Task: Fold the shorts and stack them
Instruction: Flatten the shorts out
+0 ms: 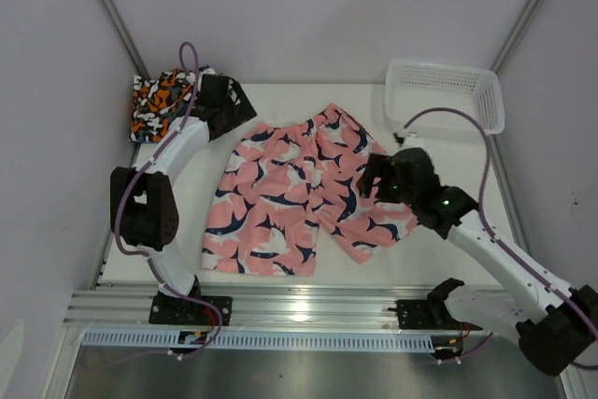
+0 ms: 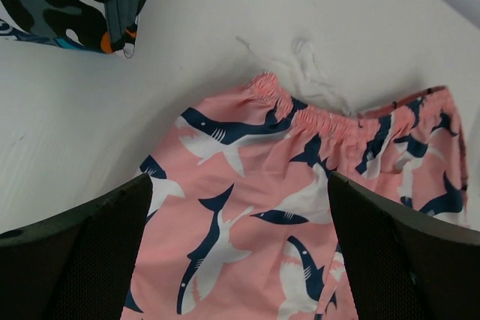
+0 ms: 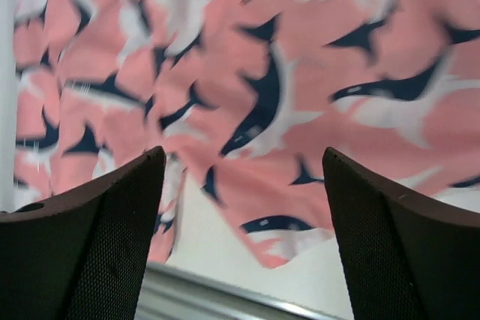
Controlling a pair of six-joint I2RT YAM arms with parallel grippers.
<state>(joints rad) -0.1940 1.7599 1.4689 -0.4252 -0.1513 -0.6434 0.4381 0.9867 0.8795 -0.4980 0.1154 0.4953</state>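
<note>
Pink fabric with navy-and-white shark shapes: the pink shorts (image 1: 299, 198) lie spread flat in the middle of the white surface (image 1: 420, 259). The waistband (image 2: 300, 114) is on the far side, both legs point toward the arm bases, and the right leg is splayed outward.

- Orange-black-white camouflage shorts (image 1: 161, 100) sit as a compact folded bundle at the far left corner, well apart from the pink pair. The left wrist view shows a sliver of blue under their edge; I cannot tell what it belongs to.
- A white mesh basket (image 1: 439, 67) stands at the far right and plays no part here.
- Left gripper (image 1: 234, 111): spread wide and holding nothing. It hovers near the left end of the waistband and looks down on the elastic and the loose white drawstring (image 2: 307, 65).
- Right gripper (image 1: 374, 175): spread and holding nothing, over the right leg. Its wrist view shows printed cloth and the leg hem between the fingers.

Step, as I judge it: the pink pair is laid out and its fold has not yet begun.

The next move probably calls for both grippers to come down on one side, one at the waistband corner and one at the hem. They would pinch both layers of the thin cloth lying flat on the surface and carry that side across onto the other leg.
</note>
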